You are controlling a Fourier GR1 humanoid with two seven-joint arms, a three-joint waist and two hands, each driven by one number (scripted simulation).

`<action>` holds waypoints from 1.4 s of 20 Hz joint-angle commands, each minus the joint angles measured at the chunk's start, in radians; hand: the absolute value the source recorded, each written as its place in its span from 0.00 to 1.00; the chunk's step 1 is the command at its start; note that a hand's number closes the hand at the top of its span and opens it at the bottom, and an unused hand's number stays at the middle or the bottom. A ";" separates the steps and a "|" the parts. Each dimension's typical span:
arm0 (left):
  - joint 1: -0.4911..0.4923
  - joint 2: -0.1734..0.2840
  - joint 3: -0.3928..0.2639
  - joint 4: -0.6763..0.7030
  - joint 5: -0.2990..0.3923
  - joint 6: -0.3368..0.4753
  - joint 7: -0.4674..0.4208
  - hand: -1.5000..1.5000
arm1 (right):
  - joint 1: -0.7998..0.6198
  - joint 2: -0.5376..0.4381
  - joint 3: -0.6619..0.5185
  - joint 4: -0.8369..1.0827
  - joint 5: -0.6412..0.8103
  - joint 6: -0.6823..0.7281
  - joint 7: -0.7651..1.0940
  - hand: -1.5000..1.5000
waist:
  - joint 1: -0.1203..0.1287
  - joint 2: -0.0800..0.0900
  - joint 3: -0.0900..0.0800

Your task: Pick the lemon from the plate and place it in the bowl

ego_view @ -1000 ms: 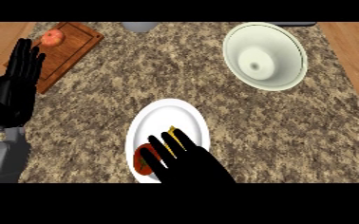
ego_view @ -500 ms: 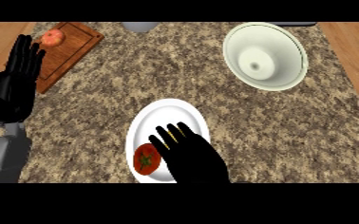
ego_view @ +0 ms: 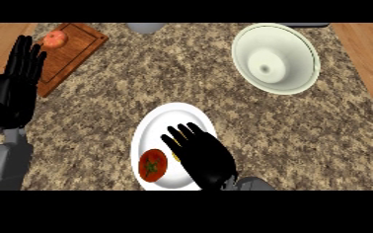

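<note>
Right hand hovers fingers spread over round white plate, covering the yellow lemon to grasp it; pale green bowl sits far ahead-right.

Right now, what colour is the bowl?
Pale cream bowl, best seen in the head view.

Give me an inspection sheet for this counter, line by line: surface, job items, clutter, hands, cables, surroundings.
Surface: speckled counter.
Job's things: white plate at front centre; lemon on it, only a yellow sliver showing under the hand; bowl at back right.
Clutter: tomato on the plate; cutting board at back left, a reddish fruit on it; grey thing at the back edge.
Hands: right hand over the lemon, fingers spread; left hand resting open at the left edge.
Cables: nothing seen.
Surroundings: wood beyond both counter ends.
</note>
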 commanded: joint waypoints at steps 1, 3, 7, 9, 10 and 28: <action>-0.012 0.006 0.036 0.038 0.004 -0.046 -0.032 0.50 | -0.015 0.018 -0.051 0.018 0.016 0.027 -0.075 0.00 | -0.001 0.000 0.000; 0.037 -0.079 -0.034 -0.003 -0.076 0.044 -0.060 0.50 | -0.039 0.069 -0.035 0.088 0.043 -0.020 -0.080 0.00 | 0.001 0.000 0.000; 0.034 -0.005 0.046 -0.008 0.000 -0.063 -0.013 0.50 | -0.042 0.082 -0.029 0.135 0.088 0.003 -0.094 0.00 | 0.002 0.000 0.000; 0.076 -0.036 0.024 -0.102 -0.013 -0.037 0.018 0.50 | -0.014 0.082 0.014 0.192 0.088 -0.091 -0.082 0.00 | 0.005 0.000 0.000; -0.012 0.011 0.066 0.020 0.001 -0.076 0.012 0.50 | -0.029 0.083 -0.026 0.192 0.106 -0.051 -0.108 0.00 | 0.000 0.001 0.000; -0.003 -0.044 0.068 -0.016 -0.048 -0.069 0.026 0.50 | -0.092 0.080 -0.084 0.470 0.121 -0.159 -0.173 0.00 | 0.001 0.000 0.000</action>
